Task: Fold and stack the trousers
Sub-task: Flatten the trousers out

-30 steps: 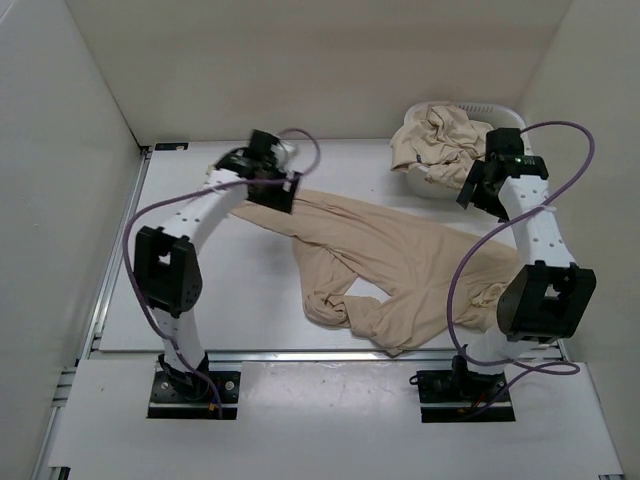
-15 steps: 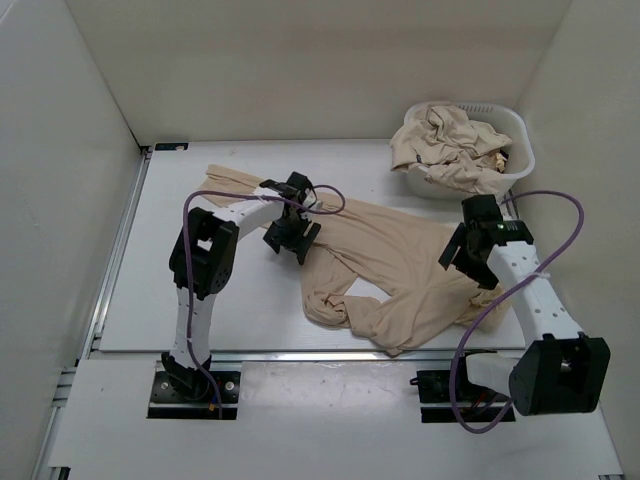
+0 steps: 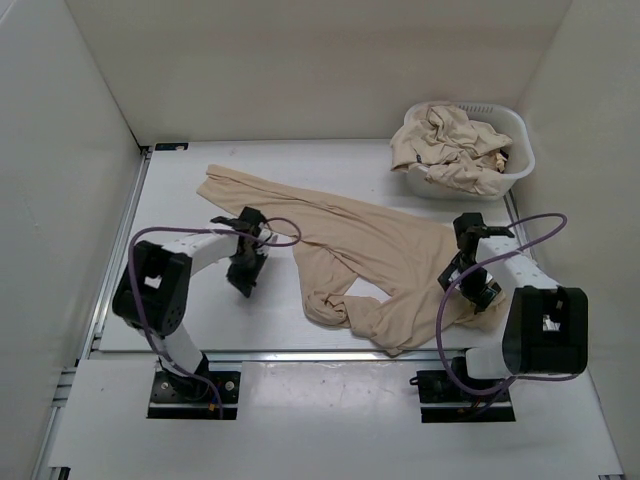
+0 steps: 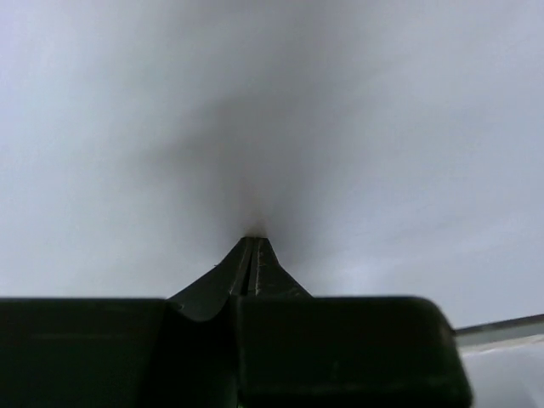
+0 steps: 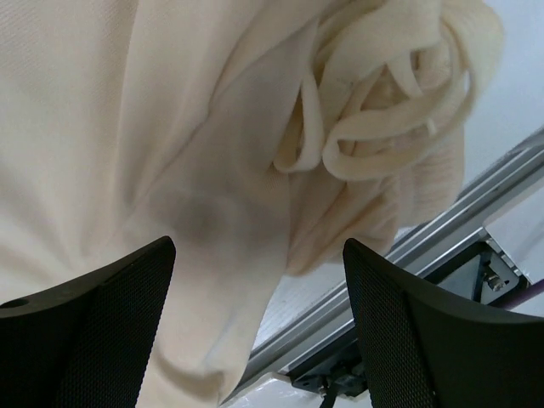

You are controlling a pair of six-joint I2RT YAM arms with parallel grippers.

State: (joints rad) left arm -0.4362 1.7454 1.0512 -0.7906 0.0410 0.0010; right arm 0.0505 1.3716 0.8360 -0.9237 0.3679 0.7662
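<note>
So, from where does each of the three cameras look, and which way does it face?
Top external: above and behind the arms, facing down on the table, trousers and basket; both arms show.
Left wrist: faces bare table; the left tool, shut, shows.
Right wrist: faces down on bunched trousers at the table's metal rail; the right tool, open, shows.
Shared: top and right wrist both see the trousers.
</note>
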